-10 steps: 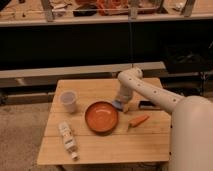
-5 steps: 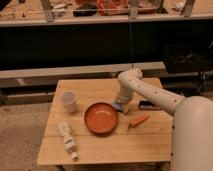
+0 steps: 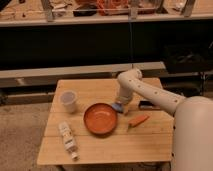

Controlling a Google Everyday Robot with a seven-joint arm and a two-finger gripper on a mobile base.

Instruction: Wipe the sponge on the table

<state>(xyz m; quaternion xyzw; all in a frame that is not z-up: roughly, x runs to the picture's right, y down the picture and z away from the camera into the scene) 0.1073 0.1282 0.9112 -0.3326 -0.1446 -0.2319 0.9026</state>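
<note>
Camera view: my tool (image 3: 120, 103) is clamped on the sponge (image 3: 118, 107), which sits on the counter (image 3: 100, 146) just right of the orange bowl (image 3: 100, 118). Carrot (image 3: 139, 120) lies nearby; cup (image 3: 68, 101) stands well apart.

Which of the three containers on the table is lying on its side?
The white bottle near the front left edge; the cup and orange bowl stand upright. The gripper, shut on the sponge, is beside the bowl.

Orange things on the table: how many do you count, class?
2: the bowl mid-table; the carrot right of it. The arm may hide more. The gripper holds the sponge behind the bowl.
</note>
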